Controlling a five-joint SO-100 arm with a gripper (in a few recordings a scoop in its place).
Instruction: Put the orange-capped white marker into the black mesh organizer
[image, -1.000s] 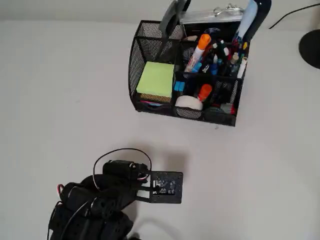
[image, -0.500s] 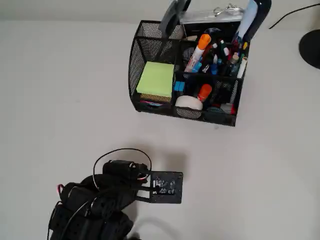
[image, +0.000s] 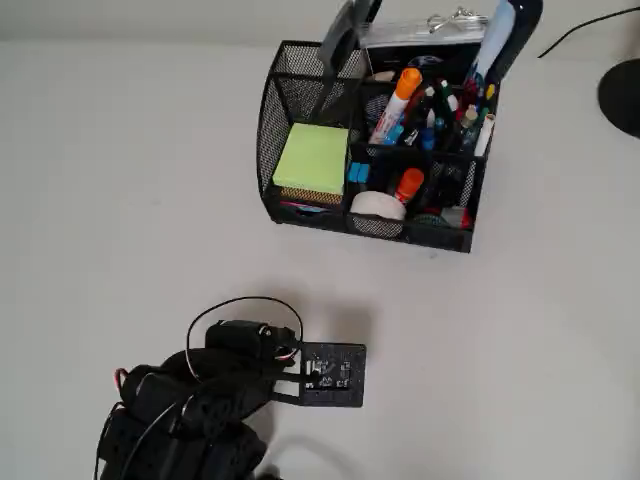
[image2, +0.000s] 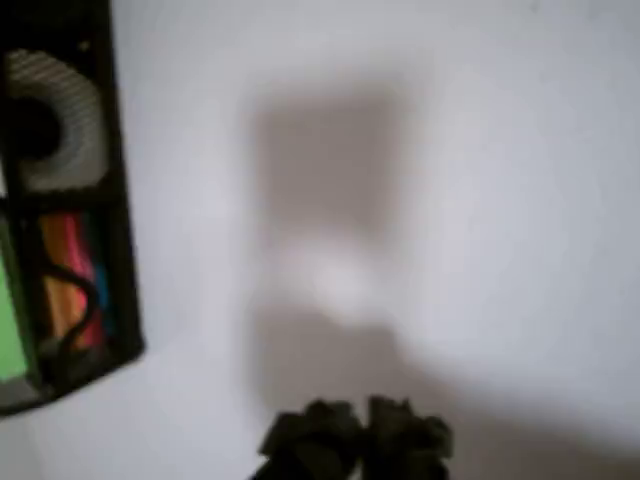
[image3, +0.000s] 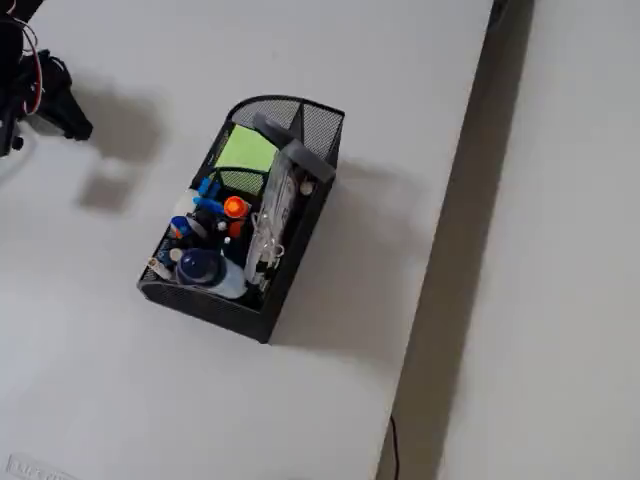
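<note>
The marker (image: 397, 100) was already in the organizer (image: 300, 75). It stood leaning, orange cap up, among the pens in a far compartment, to the right of the green sticky notes (image: 312, 158) in the overhead view. Judged from that, the placing itself looked done, and the arm (image: 190, 400) was already at rest.

The arm sat folded at the near left of the table (image: 120, 180), well apart from the organizer. In the wrist view the gripper (image2: 355, 440) showed as a dark blurred lump at the bottom edge over bare table. I could not tell whether its fingers were apart or together, but nothing could be seen between them. The near corner of the organizer (image2: 120, 200) lay off to the left in that view.

To finish well, the arm should keep to the near side and move slowly. It should not swing toward the far right, where the tall items stick up above the mesh rim. The organizer was crowded, and a knock would probably tip it or shake out its contents. The marker leaned rather than sitting deep, so it was worth checking that it rested steadily against its neighbours before calling the job done.
</note>
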